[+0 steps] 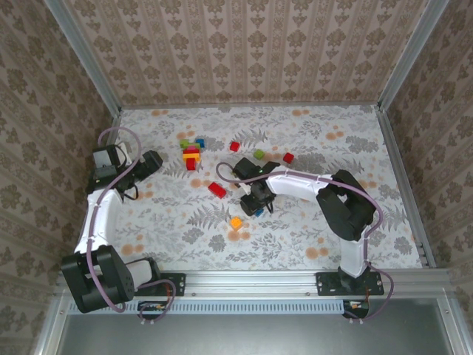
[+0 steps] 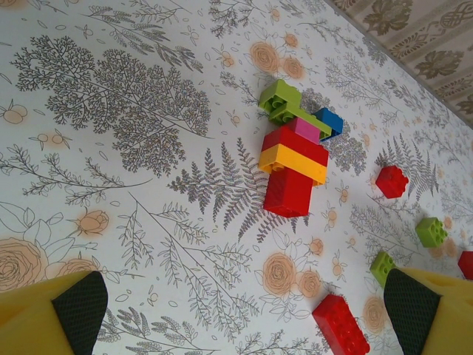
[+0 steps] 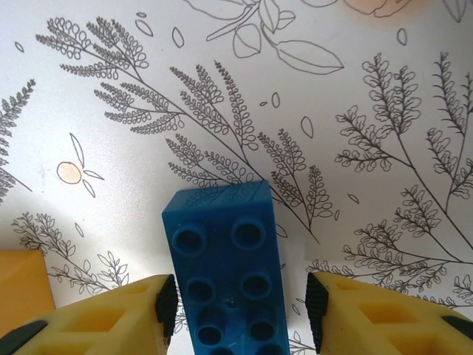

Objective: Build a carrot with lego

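Your right gripper [image 3: 238, 307] straddles the blue brick [image 3: 222, 251], jaws close beside its long faces for a square pinch; whether they grip yet, I cannot tell. Your left gripper [image 2: 244, 307] hangs wide open facing the part-built stack [image 2: 292, 159], probably to steady it for pressing.

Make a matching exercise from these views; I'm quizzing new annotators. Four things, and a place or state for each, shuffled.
Things:
1. blue brick
2. orange brick
3. stack
4. left gripper

Places or states:
A. wide open
B. several colours joined, green at one end
C. between the fingers of the right gripper
D. loose on the table, beside the right gripper

Pairs: 1-C, 2-D, 3-B, 4-A.
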You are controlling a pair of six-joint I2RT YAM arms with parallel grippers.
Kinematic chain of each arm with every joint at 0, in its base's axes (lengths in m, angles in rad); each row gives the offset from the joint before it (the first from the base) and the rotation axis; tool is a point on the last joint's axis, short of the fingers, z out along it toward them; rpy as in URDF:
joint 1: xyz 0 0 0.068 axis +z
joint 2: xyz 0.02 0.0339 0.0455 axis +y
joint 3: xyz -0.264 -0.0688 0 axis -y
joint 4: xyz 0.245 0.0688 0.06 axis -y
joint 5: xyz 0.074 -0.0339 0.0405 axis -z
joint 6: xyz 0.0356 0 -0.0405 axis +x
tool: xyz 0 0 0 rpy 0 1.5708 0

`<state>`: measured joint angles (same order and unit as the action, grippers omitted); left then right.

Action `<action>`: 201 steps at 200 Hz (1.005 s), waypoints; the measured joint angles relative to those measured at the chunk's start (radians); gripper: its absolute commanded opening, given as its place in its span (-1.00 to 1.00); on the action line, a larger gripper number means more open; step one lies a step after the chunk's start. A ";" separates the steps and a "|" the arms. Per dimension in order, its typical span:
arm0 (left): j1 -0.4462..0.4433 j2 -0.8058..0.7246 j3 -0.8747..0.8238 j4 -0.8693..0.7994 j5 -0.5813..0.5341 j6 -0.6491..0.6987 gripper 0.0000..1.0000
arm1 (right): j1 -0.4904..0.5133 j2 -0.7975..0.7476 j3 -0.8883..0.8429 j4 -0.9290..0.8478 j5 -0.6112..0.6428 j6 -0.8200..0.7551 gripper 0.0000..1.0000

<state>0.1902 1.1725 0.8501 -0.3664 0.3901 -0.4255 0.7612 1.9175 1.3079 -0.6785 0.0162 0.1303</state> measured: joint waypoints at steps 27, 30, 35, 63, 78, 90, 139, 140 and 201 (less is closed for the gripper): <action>0.000 0.000 0.000 0.000 0.004 0.000 1.00 | -0.004 0.000 -0.002 0.001 -0.006 0.000 0.01; 0.000 0.000 0.000 0.000 0.004 0.000 1.00 | -0.004 0.000 -0.002 0.001 -0.006 0.000 0.02; 0.000 0.000 0.000 0.000 0.005 0.000 1.00 | -0.004 0.000 -0.002 0.001 -0.007 0.000 0.03; 0.000 0.000 0.000 0.000 0.006 0.000 1.00 | -0.005 0.000 -0.002 0.001 -0.014 0.000 0.06; 0.000 0.000 0.000 0.000 0.006 0.000 1.00 | -0.005 0.000 -0.002 0.001 -0.018 0.000 0.05; 0.000 0.000 0.000 0.000 0.007 0.000 1.00 | -0.005 0.000 -0.002 0.001 -0.021 0.000 0.04; 0.000 0.000 0.000 0.000 0.007 0.000 1.00 | -0.005 0.000 -0.002 0.001 -0.025 0.000 0.06; 0.000 0.000 0.000 0.000 0.007 0.000 1.00 | -0.005 0.000 -0.002 0.001 -0.025 0.000 0.06; 0.000 0.000 0.000 0.000 0.007 0.000 1.00 | -0.006 0.007 -0.002 0.001 -0.025 0.000 0.04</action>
<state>0.1902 1.1725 0.8501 -0.3664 0.3973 -0.4255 0.7555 1.9244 1.3060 -0.6773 -0.0090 0.1303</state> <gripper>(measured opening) 0.994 0.518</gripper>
